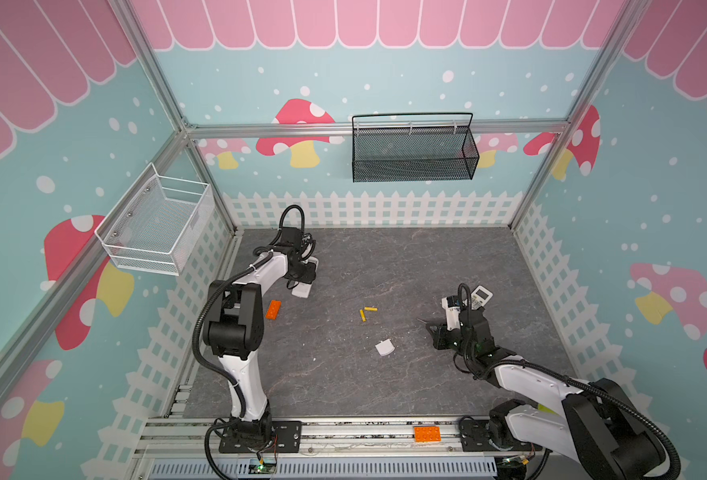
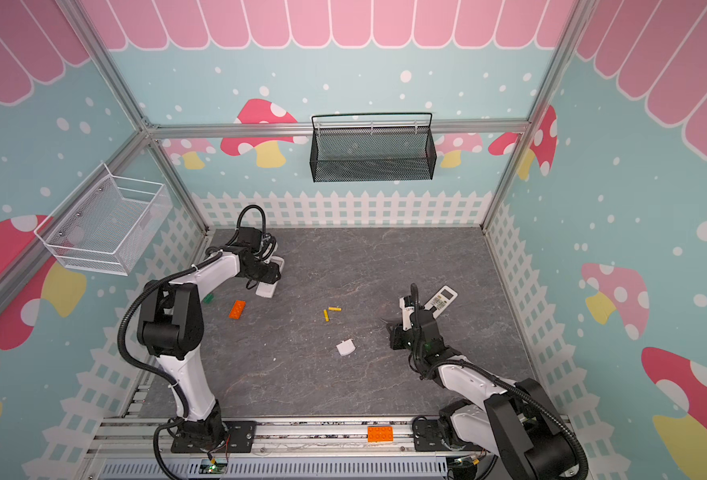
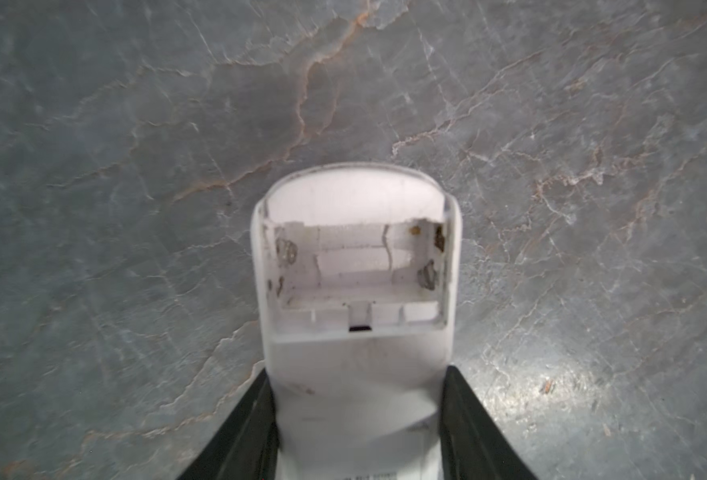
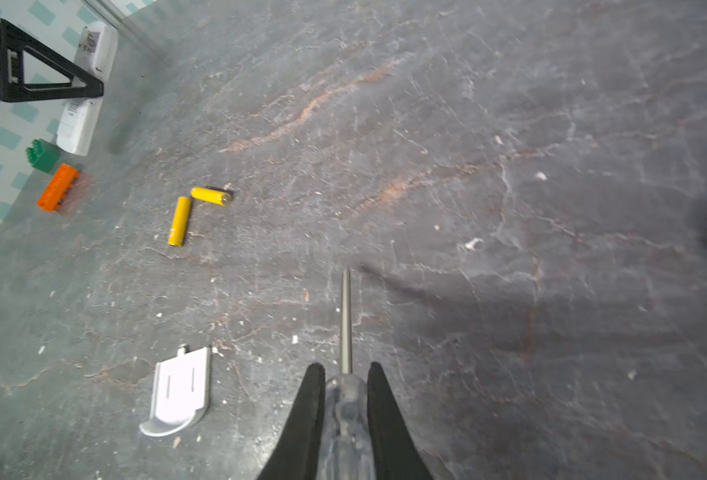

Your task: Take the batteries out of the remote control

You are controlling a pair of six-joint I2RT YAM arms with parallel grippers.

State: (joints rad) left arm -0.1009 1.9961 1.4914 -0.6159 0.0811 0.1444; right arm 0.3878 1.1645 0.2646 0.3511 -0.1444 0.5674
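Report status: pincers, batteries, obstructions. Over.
Left pincer shut on white remote, compartment empty. Right pincer shut on screwdriver. Two yellow batteries out on table, near battery cover. Nothing blocking.

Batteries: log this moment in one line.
left claw: grips remote, bay empty | right claw: grips screwdriver | two yellow batteries: on table | cover: off

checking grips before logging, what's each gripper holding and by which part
Left gripper: white remote, by its sides near the open battery bay. Right gripper: screwdriver, by its clear handle.
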